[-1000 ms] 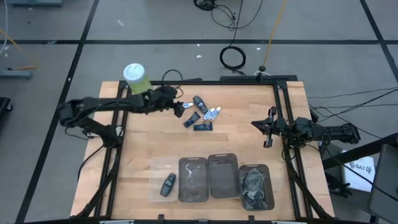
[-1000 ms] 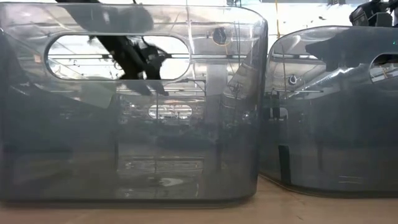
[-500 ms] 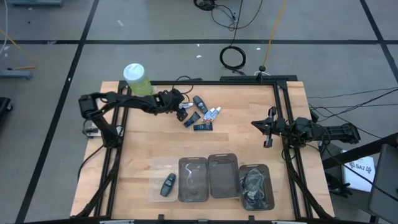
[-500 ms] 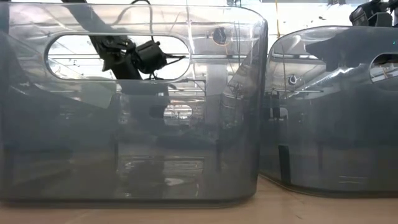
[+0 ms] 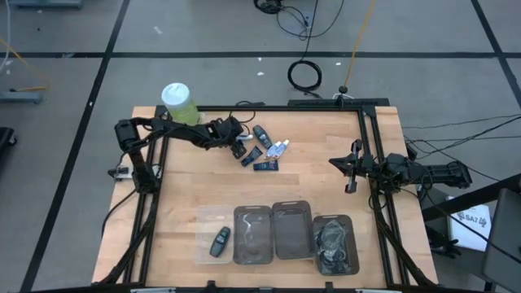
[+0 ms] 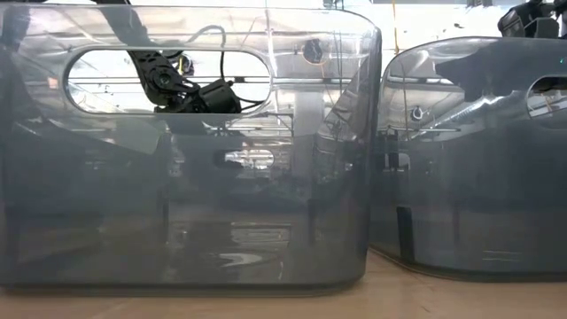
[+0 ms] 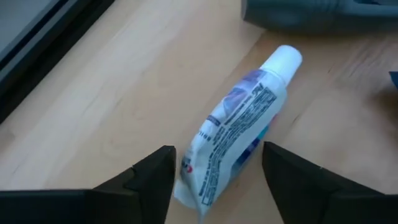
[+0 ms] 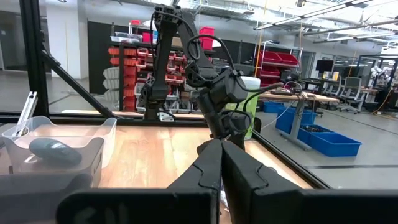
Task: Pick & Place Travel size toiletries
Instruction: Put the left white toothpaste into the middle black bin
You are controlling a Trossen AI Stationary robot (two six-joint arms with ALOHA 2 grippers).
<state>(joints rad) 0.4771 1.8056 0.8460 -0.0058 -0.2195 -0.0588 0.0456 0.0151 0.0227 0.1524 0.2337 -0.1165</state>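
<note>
From above, the left gripper [image 5: 238, 146] reaches into the toiletries [image 5: 264, 151] clustered at the table's far middle; the right gripper [image 5: 352, 175] waits at the right edge, shut. At the left wrist, its open jaws straddle a white tube's [image 7: 239, 127] crimped end, cap pointing away, apparently lining up a grasp along its length.

Wooden table [image 5: 187, 187] bearing toiletries [image 5: 264, 153], four bins [image 5: 292, 231]

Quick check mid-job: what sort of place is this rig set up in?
Likely an industrial lab or workshop: red parts bins on racks, desks with monitors, and cables on a taped concrete floor.
</note>
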